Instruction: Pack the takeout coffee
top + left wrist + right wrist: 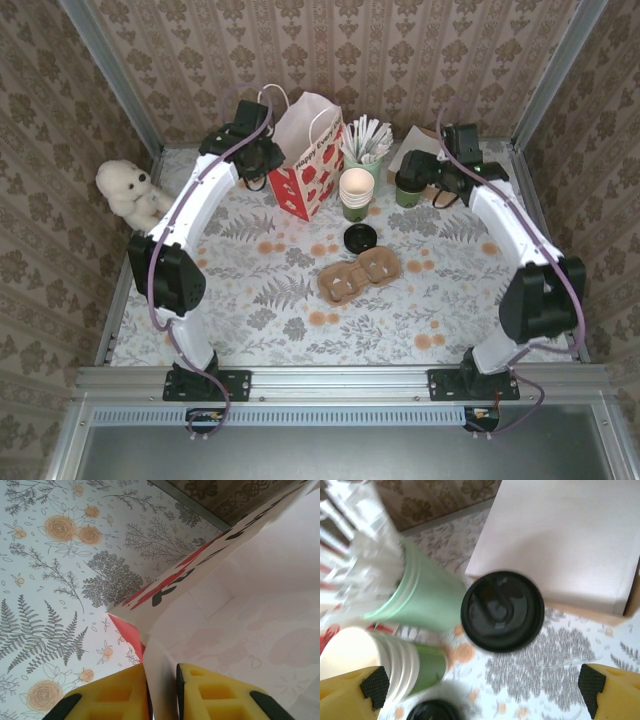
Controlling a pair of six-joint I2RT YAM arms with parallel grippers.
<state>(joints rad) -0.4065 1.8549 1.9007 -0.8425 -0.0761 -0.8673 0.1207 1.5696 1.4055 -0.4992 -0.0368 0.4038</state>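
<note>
Top external view: takeout coffee [409, 188] stands upper right of ctr on table [260, 320], near and to the right of pale green stick cup [368, 165]. Right gripper [432, 186] sits at coffee's right side. Right wrist view: jaws spread wide, black lid [502, 611] between them, no contact. Left gripper [161, 675]: jaws narrow, pinching rim of red-and-white paper bag [240, 610].
</note>
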